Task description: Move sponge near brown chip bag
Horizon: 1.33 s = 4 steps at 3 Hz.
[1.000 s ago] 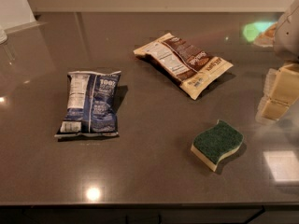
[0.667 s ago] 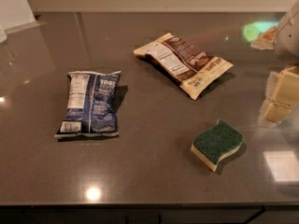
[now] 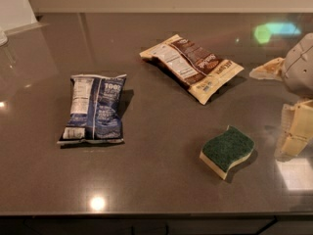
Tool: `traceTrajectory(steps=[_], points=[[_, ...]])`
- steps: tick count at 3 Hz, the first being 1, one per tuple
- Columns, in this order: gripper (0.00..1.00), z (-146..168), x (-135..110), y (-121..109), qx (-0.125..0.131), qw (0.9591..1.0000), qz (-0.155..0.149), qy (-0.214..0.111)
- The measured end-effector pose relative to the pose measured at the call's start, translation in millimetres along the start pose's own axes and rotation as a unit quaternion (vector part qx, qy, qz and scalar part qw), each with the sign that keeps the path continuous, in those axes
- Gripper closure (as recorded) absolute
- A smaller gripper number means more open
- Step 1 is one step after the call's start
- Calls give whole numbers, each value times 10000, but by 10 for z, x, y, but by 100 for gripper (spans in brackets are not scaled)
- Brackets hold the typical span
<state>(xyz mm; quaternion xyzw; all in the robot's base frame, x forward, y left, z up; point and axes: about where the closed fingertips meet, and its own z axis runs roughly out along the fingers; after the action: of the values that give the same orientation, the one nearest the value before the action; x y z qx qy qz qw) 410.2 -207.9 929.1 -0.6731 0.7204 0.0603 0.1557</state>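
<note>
The sponge (image 3: 227, 151), dark green on top with a pale yellow body, lies flat on the dark countertop at front right. The brown chip bag (image 3: 191, 65), dark brown in the middle with cream edges and a white label, lies flat further back, up and left of the sponge, with a clear gap between them. My gripper (image 3: 283, 99) is at the right edge of the view, to the right of the sponge and slightly above it. Its cream fingers (image 3: 295, 129) are spread apart and hold nothing. It touches neither the sponge nor the bag.
A blue and white chip bag (image 3: 94, 109) lies flat at the left of the grey counter (image 3: 156, 180). The counter's front edge runs along the bottom of the view. A pale wall stands behind the counter.
</note>
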Motion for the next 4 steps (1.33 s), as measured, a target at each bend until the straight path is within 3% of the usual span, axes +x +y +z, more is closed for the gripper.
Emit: traceTrajectory(steps=[2,4], points=[[0,407,61,168,-100,9996,-126,-222],[0,705,160,166,-224,9997,-59,-76]])
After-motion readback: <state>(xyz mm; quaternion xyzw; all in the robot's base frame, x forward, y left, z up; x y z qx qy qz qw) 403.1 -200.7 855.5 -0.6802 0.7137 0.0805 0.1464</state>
